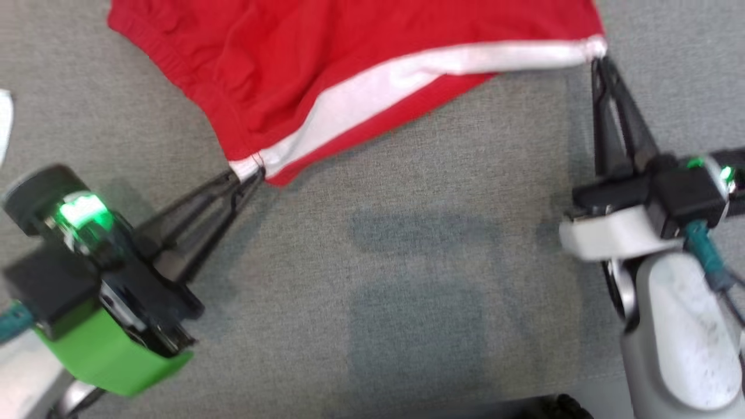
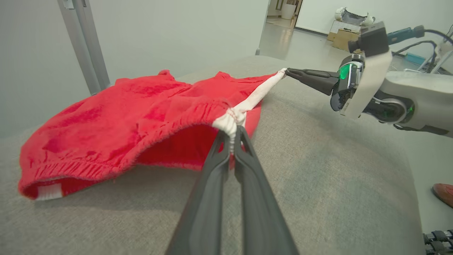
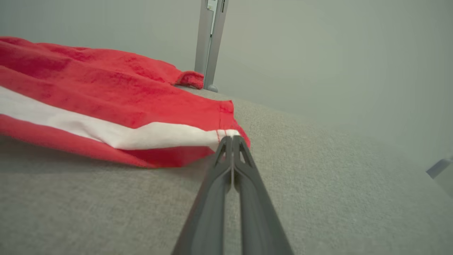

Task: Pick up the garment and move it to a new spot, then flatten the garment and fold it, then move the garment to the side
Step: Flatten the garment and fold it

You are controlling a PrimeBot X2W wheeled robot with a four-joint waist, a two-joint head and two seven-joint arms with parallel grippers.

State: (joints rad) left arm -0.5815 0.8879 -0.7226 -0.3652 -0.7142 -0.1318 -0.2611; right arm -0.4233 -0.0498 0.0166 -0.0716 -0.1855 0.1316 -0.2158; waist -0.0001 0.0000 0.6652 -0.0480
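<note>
The garment (image 1: 326, 52) is a pair of red shorts with a white side stripe, spread on the grey padded table (image 1: 407, 262). My left gripper (image 1: 251, 173) is shut on the white stripe's end at the waistband corner, seen bunched at the fingertips in the left wrist view (image 2: 231, 122). My right gripper (image 1: 599, 57) is shut on the stripe's other end at the hem corner (image 3: 230, 136). The stripe curves slackly between the two grips. The garment (image 2: 124, 117) lifts slightly at the held edge, and its far part runs past the head view's top edge.
A grey metal post (image 3: 209, 42) stands behind the table by a pale wall. The table's right edge (image 2: 414, 170) drops to the floor, where a reddish shoe tip (image 2: 444, 194) shows. Cardboard boxes (image 2: 345, 37) sit far back. A white object (image 1: 4, 125) lies at the left edge.
</note>
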